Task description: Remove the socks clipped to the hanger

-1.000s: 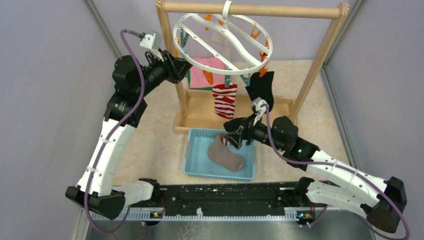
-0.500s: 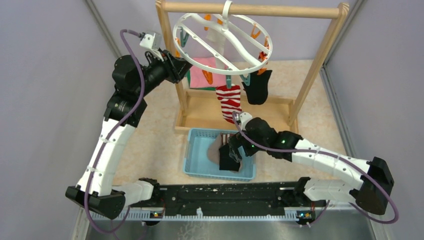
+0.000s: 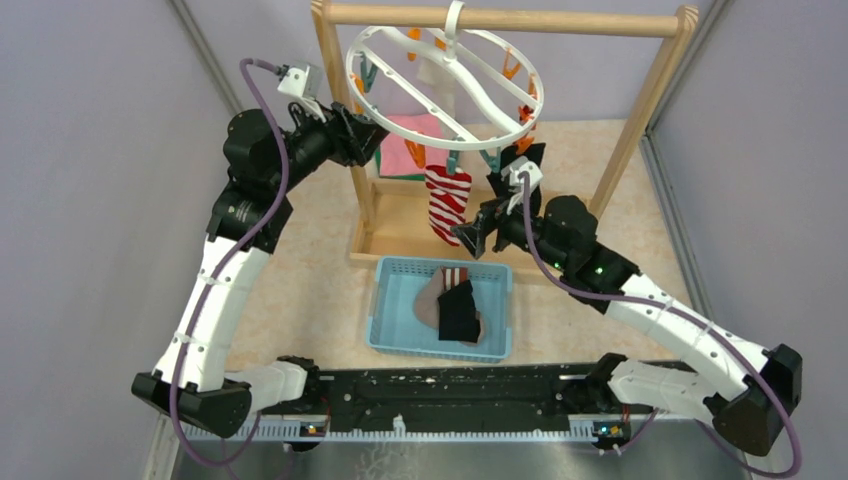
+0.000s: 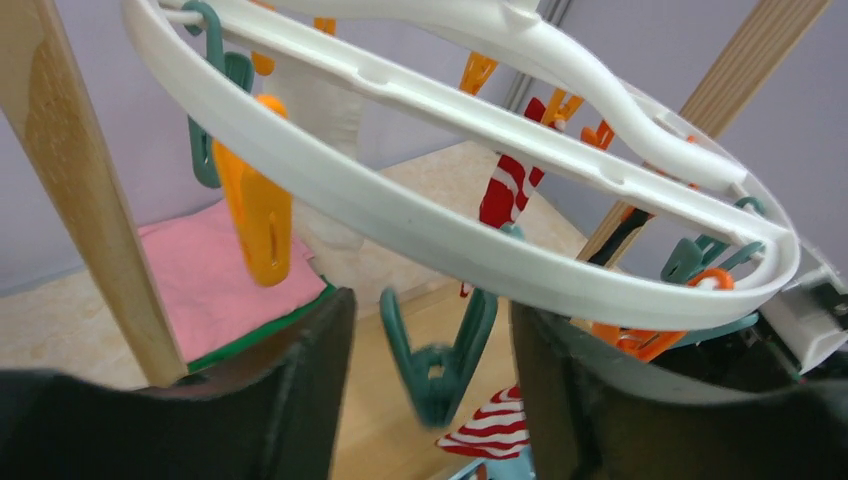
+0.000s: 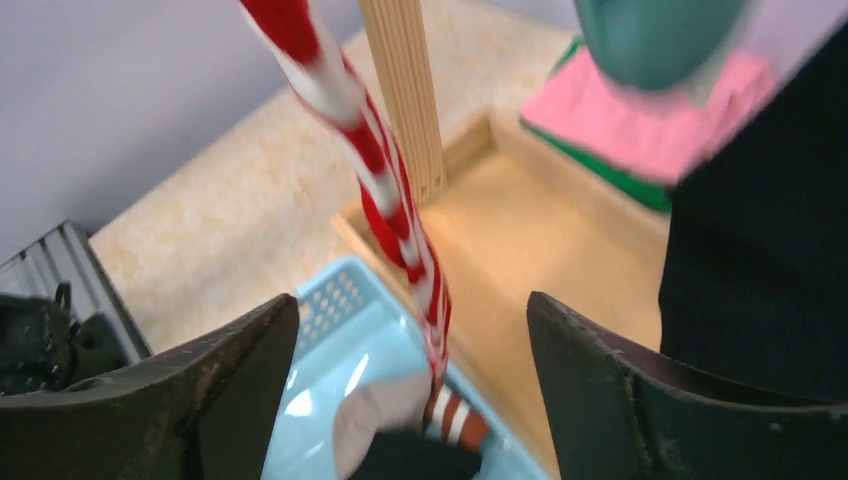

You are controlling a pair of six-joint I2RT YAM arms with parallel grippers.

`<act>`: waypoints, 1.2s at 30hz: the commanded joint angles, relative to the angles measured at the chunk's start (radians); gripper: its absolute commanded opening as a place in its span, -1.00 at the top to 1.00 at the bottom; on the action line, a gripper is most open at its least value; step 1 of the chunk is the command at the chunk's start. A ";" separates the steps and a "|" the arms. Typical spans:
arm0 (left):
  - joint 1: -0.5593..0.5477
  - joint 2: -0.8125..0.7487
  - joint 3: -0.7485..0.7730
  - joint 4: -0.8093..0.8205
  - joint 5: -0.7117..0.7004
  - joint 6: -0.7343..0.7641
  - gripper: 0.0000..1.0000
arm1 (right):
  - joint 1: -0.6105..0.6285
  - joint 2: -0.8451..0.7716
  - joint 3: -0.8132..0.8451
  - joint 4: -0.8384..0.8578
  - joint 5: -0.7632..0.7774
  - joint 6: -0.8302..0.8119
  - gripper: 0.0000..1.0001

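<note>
The white ring hanger (image 3: 372, 110) hangs from the wooden rack's top bar. A red-and-white striped sock (image 3: 447, 200) hangs from a clip at its front. A black sock (image 3: 530, 157) hangs at its right and a white sock (image 3: 432, 72) at its back. My left gripper (image 3: 368, 132) is open at the ring's left rim, and a teal clip (image 4: 440, 360) hangs between its fingers. My right gripper (image 3: 466, 237) is open beside the striped sock, which hangs between its fingers (image 5: 400, 215). A second black sock (image 3: 460, 312) lies on a grey sock (image 3: 430, 303) in the blue basket.
The blue basket (image 3: 392, 335) sits in front of the wooden rack (image 3: 500, 20). The rack's upright posts and base tray (image 3: 400, 225) stand close behind both grippers. A folded pink-and-green cloth (image 3: 408, 135) lies behind the left post. Grey walls close both sides.
My right gripper has risen from the basket to the striped sock, leaving a black sock on the grey one. The left arm has not moved.
</note>
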 commanded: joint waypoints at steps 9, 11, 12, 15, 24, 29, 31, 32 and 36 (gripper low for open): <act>0.036 -0.091 -0.009 -0.212 0.157 0.063 -0.98 | 0.064 0.146 0.018 0.465 -0.149 -0.073 1.00; 0.038 -0.122 -0.048 -0.225 0.206 0.065 -0.98 | 0.100 0.169 0.034 0.468 -0.145 -0.068 1.00; 0.037 -0.142 -0.080 -0.224 0.238 0.070 -0.98 | 0.111 0.179 0.039 0.483 -0.151 -0.050 1.00; 0.037 -0.180 -0.174 -0.216 0.324 0.076 -0.98 | 0.142 0.212 0.042 0.555 -0.177 0.020 1.00; 0.037 -0.145 -0.231 -0.113 0.491 0.092 -0.98 | 0.220 0.318 0.139 0.629 -0.194 0.107 1.00; 0.036 -0.081 -0.104 -0.029 0.553 0.037 -0.98 | 0.220 0.337 0.145 0.655 -0.181 0.129 1.00; 0.036 -0.050 -0.072 -0.007 0.569 0.019 -0.97 | 0.220 0.346 0.146 0.668 -0.186 0.142 1.00; 0.036 -0.035 -0.064 0.011 0.578 0.006 -0.94 | 0.220 0.351 0.148 0.672 -0.190 0.151 1.00; 0.036 0.019 -0.045 0.075 0.599 -0.052 -0.87 | 0.220 0.363 0.157 0.680 -0.213 0.173 1.00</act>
